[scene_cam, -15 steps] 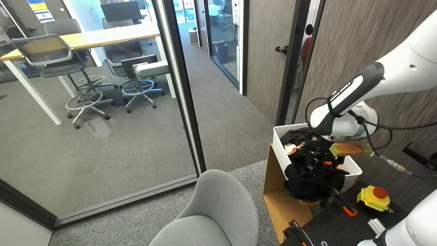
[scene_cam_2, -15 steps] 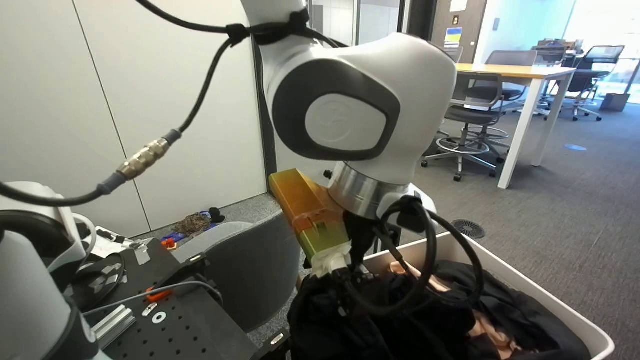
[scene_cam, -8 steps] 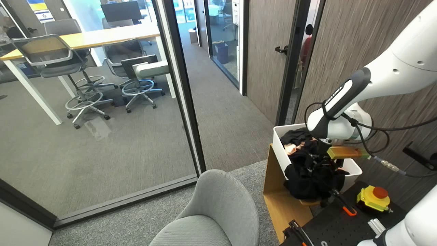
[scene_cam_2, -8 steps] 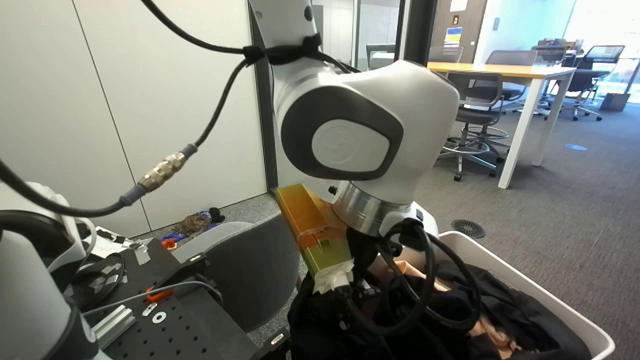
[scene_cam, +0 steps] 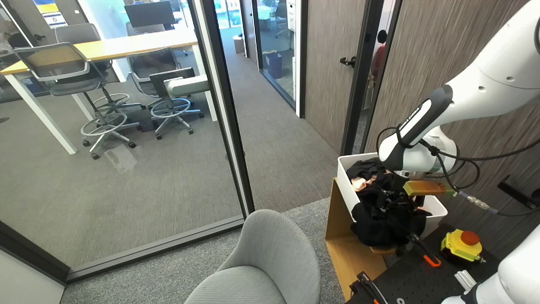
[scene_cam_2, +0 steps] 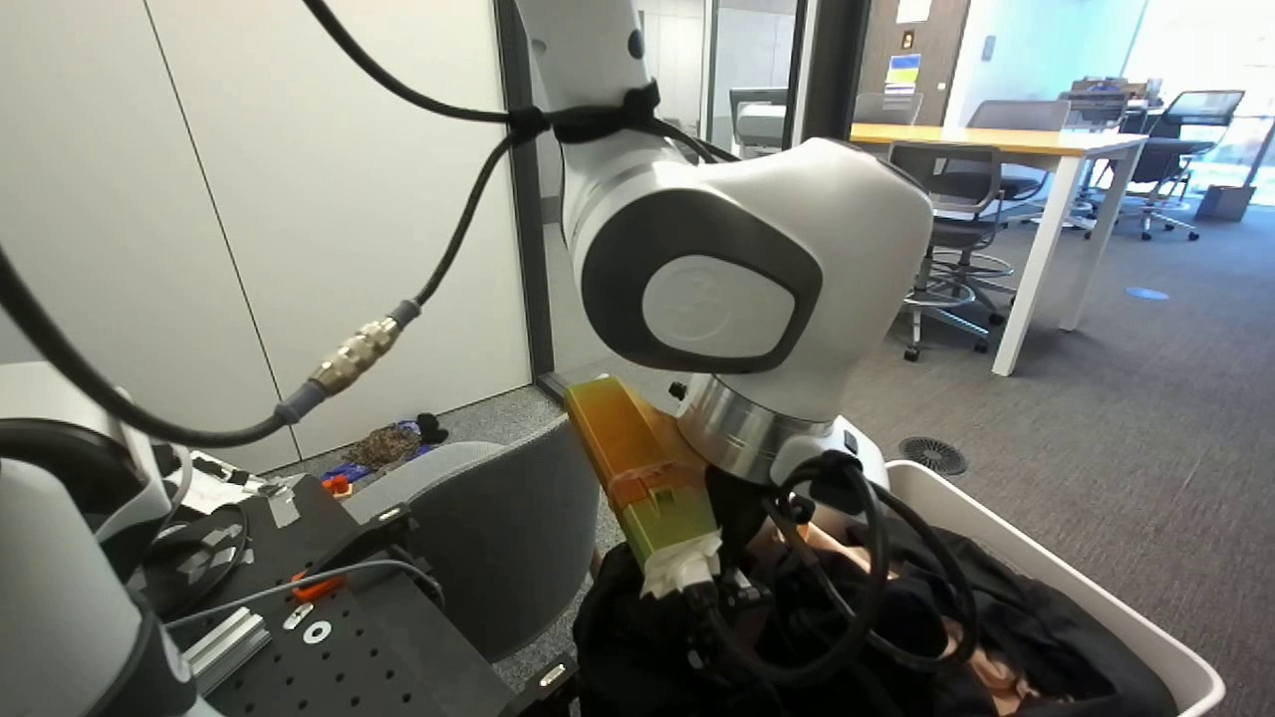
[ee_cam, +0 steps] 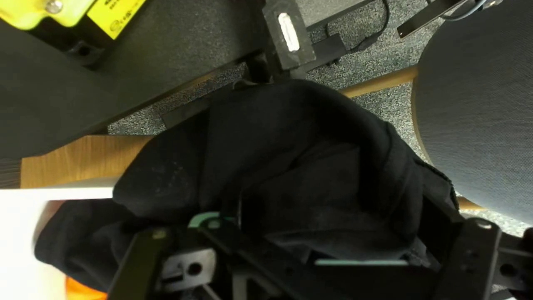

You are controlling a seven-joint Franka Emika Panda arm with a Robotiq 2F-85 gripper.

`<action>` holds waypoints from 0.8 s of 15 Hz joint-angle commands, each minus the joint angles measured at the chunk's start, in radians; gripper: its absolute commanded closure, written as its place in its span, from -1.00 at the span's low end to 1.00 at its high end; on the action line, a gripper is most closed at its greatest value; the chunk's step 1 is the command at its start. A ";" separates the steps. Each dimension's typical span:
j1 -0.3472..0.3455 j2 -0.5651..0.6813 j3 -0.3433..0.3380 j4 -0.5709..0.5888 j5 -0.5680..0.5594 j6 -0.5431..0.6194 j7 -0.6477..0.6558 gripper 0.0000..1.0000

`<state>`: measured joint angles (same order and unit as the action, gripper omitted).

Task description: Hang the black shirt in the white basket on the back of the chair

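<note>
The black shirt (scene_cam: 373, 230) lies bunched in the white basket (scene_cam: 345, 183) and hangs over its near rim. In an exterior view the black shirt (scene_cam_2: 647, 647) is partly behind my gripper (scene_cam_2: 732, 617), inside the basket rim (scene_cam_2: 1096, 595). In the wrist view the black shirt (ee_cam: 287, 141) fills the middle. My gripper (ee_cam: 337, 212) has its fingers wide apart, with black cloth between and below them. The fingertips are dark against the cloth, and whether they touch it is unclear. The grey chair (scene_cam: 282, 245) stands beside the basket; its back (ee_cam: 479, 104) is at right in the wrist view.
A wooden stand (scene_cam: 352, 261) holds the basket. A black pegboard table (scene_cam: 422, 283) with a yellow emergency stop (scene_cam: 462, 245) is close by. Peach cloth (scene_cam_2: 981, 662) and other dark cloth lie in the basket. A glass wall (scene_cam: 160, 169) is behind the chair.
The arm and gripper have moved down toward the shirt and slightly left in one exterior view, down and right in the other. The shirt, basket and chair look unchanged.
</note>
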<state>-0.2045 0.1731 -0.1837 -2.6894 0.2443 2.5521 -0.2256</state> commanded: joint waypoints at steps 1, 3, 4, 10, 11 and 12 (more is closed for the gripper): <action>-0.023 0.019 0.022 0.017 0.029 0.019 -0.020 -1.00; -0.026 0.022 0.026 0.017 0.030 0.026 -0.025 -0.47; -0.028 0.023 0.027 0.017 0.031 0.029 -0.025 -0.31; -0.034 0.023 0.032 0.019 0.036 0.031 -0.030 0.61; -0.036 0.022 0.032 0.020 0.039 0.030 -0.032 0.74; -0.038 0.022 0.033 0.020 0.044 0.029 -0.037 0.82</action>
<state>-0.2211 0.1830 -0.1715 -2.6780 0.2473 2.5619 -0.2263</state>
